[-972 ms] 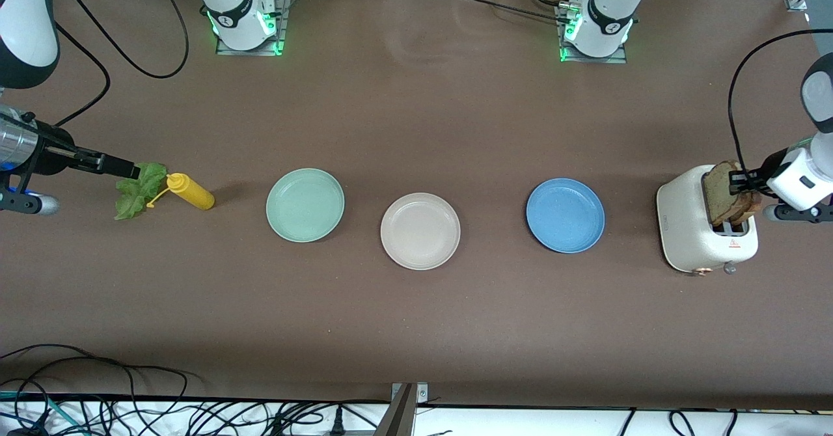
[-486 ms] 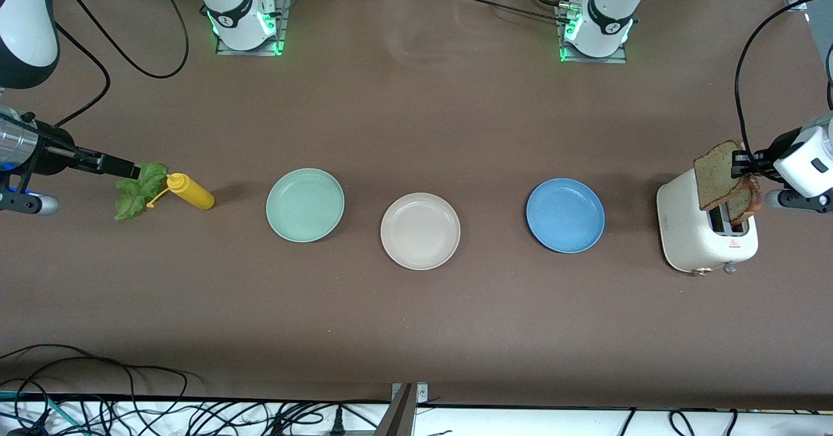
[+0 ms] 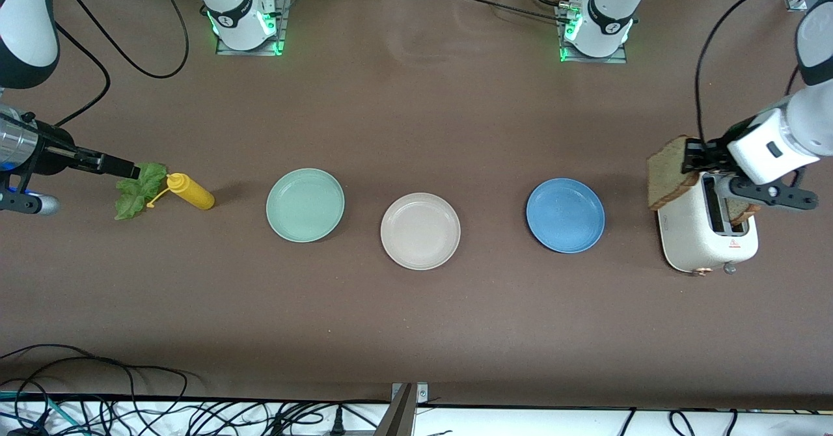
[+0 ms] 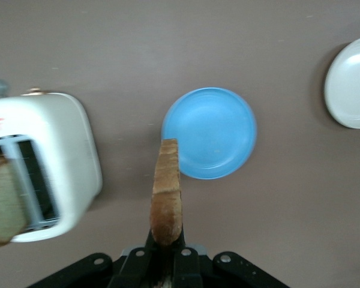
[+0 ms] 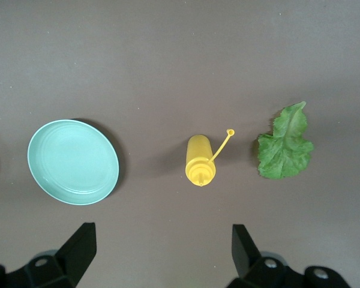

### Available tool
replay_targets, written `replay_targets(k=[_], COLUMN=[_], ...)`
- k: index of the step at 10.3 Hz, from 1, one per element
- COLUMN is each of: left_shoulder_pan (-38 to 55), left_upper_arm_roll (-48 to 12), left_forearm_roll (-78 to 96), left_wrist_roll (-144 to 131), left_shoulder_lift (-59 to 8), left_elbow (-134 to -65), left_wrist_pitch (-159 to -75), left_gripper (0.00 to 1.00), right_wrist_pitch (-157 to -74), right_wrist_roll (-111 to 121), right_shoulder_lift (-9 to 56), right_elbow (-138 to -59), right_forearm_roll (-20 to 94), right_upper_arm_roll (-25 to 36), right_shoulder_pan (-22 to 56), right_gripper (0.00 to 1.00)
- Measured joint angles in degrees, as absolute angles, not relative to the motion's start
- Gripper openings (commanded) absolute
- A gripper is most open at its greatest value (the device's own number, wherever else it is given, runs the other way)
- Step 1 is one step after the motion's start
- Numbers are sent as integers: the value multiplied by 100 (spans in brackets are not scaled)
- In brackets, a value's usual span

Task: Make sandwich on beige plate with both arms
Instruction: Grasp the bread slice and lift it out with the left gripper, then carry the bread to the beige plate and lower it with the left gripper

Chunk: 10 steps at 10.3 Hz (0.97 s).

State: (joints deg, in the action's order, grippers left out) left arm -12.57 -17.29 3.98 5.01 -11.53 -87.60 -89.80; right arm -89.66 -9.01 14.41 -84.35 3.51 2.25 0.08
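Items I logged: left tool (image 3: 695, 157), clamped on one bread slice (image 3: 665, 173), held edge-up over the toaster (image 3: 690, 241); second slice (image 3: 743, 211) sat in its slot. Beige plate (image 3: 420, 230) lay bare mid-table, between the mint plate (image 3: 304, 204) and blue plate (image 3: 565, 215). Right tool (image 5: 162, 252) hung spread wide over the mustard bottle (image 3: 190, 191) and lettuce (image 3: 136, 190).

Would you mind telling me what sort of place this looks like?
Probably a robotics lab: two arms bolted to a brown table, loose cables at its edge, and a toaster staged with plates.
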Motion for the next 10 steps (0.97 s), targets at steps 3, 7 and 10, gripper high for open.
replay_targets(k=[3,7,10], left_shoulder_pan=[-780,-459,87], left_upper_arm_roll=[-1777,-1787,-1805], left_forearm_roll=[932,2319,2689], left_wrist_roll=[78,6,7], left_shoulder_lift=[-1307,-2052,-2589], left_elbow=[-8763,-8726,-8698], left_wrist_pitch=[-8977,-9795,-11000], left_gripper=[0,0,0], right_wrist_pitch=[-8965,-8961,-8958], right_wrist_roll=[-901,-901,-901], right_shoulder_lift=[1442,1447,1450], right_elbow=[-8434,-8428,-8423], right_forearm_roll=[351,351,351], right_upper_arm_roll=[225,225,225], right_shoulder_pan=[9,9,9], right_gripper=[100,100,100])
